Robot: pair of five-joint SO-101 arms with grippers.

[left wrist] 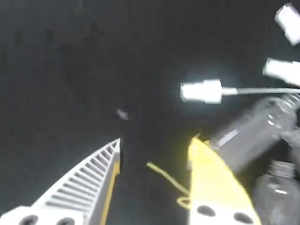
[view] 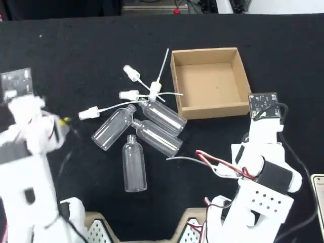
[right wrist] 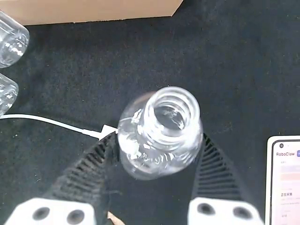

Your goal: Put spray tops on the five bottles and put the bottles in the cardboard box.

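Bottle (right wrist: 171,112) of clear plastic, uncapped, sits clamped between the right gripper's (right wrist: 157,143) fingers, with its open neck facing the wrist camera. The right arm (view: 263,177) stands at the 4 o'clock of the black table (view: 76,45). A loose spray top lies just off the arm's 9 o'clock side.

The left gripper (left wrist: 155,143) is spread wide with nothing between its fingers and hangs over bare table at 9 o'clock. A spray top (left wrist: 201,91) lies near its tips, and a lying bottle (left wrist: 248,136) is just beside its yellow finger.

At the table's centre four loose bottles (view: 134,163) lie on their sides. Three are bunched together and the fourth is apart at their 6 o'clock. Four spray tops (view: 129,94) fan out at the cluster's 11 o'clock, tubes trailing toward the bottle necks. The cardboard box (view: 210,83) sits open-topped at 1 o'clock, just beside the cluster. A phone (right wrist: 283,178) lies at the right arm's 3 o'clock.
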